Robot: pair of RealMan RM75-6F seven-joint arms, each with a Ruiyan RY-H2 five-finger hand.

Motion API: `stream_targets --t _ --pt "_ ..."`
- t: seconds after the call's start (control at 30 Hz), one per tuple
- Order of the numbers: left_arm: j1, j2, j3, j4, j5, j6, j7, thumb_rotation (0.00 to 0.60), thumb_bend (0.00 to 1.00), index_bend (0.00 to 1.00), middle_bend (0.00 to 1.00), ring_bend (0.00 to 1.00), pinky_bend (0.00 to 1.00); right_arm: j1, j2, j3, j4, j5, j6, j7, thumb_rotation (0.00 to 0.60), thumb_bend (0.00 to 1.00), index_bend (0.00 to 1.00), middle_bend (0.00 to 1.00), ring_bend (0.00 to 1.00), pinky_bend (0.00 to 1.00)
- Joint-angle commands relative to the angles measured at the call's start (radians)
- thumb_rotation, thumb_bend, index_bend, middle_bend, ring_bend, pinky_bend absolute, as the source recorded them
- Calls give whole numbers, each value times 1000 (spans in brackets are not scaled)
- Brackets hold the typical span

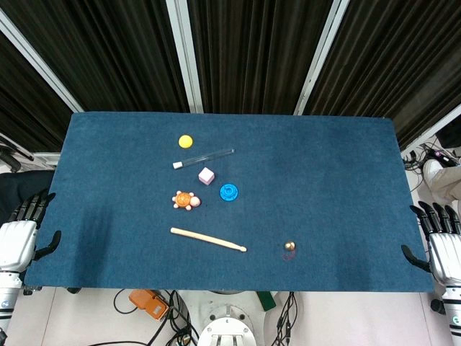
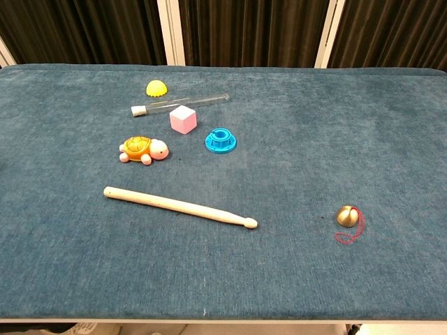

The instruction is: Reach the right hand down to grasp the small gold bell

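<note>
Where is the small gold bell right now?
The gold bell lies alone on the blue table, near its front edge on the robot's right, just right of the drumstick tip; its red cord loops beside it.

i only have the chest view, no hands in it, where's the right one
Observer: The head view shows the right robot hand off the table's right edge, fingers apart, holding nothing.
Operator: is it anywhere near the bell
Observer: No. The bell sits on the cloth well to the left of that hand, near the front edge.
Operator: and the left one
Observer: The left robot hand is off the left edge, also open.
</note>
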Motion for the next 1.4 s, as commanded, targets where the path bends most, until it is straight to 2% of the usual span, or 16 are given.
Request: stream_targets --t 0.03,0.47,0.67,0.8,1.1,1.4 --pt "0 0 0 0 0 -1 1 600 392 67 0 22 134 0 0 0 0 1 0 -1 600 379 192 168 118 74" --pt "0 -4 -1 -5 -2 0 5 600 392 67 0 22 134 3 -10 3 7 -8 7 -4 600 379 208 168 118 74" --pt "1 -5 -2 -8 -9 -2 5 600 392 67 0 22 134 39 -34 -5 -15 -24 -50 -43 600 379 214 168 118 74" --pt "1 -5 -1 -10 -7 -1 11 600 392 67 0 22 134 104 -53 -3 -42 -61 -127 -103 600 379 221 168 118 74" --pt "3 -3 -7 -10 -21 -2 8 600 392 67 0 22 134 315 -127 4 -99 -59 -444 -209 600 379 300 168 119 73" --pt "4 -2 -10 -10 -29 -2 4 600 391 67 0 22 134 432 -250 3 -58 -9 -603 -261 600 379 360 167 118 74"
